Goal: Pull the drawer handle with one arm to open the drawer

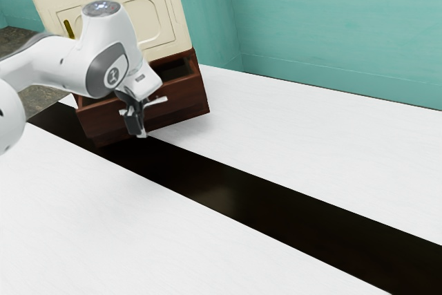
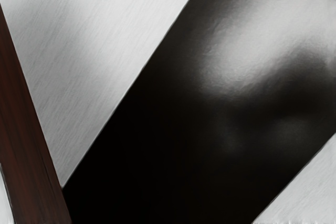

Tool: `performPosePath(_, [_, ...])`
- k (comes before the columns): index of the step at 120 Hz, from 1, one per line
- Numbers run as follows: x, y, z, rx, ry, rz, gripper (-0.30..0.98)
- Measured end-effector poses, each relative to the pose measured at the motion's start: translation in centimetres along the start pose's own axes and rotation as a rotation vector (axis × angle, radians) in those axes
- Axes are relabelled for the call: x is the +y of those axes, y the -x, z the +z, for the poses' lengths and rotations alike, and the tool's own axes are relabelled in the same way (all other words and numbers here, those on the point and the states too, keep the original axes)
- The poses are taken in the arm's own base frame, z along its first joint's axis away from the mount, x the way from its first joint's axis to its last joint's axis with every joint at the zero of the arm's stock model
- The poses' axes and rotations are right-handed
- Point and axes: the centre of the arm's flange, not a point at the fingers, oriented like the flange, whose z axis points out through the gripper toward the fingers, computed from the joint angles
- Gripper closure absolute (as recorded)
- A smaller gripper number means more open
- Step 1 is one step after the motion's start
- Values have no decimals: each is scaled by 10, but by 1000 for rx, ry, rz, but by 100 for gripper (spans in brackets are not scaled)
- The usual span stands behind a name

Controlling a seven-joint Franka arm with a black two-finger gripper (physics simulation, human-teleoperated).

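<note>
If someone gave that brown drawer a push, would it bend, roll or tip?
The brown drawer shows wood grain and straight walls, so I'd expect it to stay stiff. Its flat, boxy sides make rolling unlikely. Standing out below the cream cabinet, it would probably slide inward rather than tip.

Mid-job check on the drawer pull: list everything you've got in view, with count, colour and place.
cabinet: one, cream, toward the exterior view's upper left
handle-like piece: one, dark yellow, on the cabinet's front
drawer: one, red-brown, partly open, below the cream part
table: one, white, under the drawer
band: one, black, across the table
walls: at least two, teal, behind
floor: grey-brown, beyond the table
arm: one, white, from the exterior view's left
gripper: one, black and grey, at the drawer's front
</note>
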Motion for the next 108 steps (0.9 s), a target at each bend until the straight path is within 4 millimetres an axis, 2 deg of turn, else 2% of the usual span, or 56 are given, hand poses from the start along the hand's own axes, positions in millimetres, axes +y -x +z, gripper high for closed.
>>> performPosePath(24, [17, 3, 0, -4, 21, 7, 0])
performPosePath(42, [32, -1, -11, 3, 20, 24, 4])
performPosePath(77, [62, -17, -17, 17, 24, 66, -1])
performPosePath(108, [66, -15, -21, 44, 24, 51, 4])
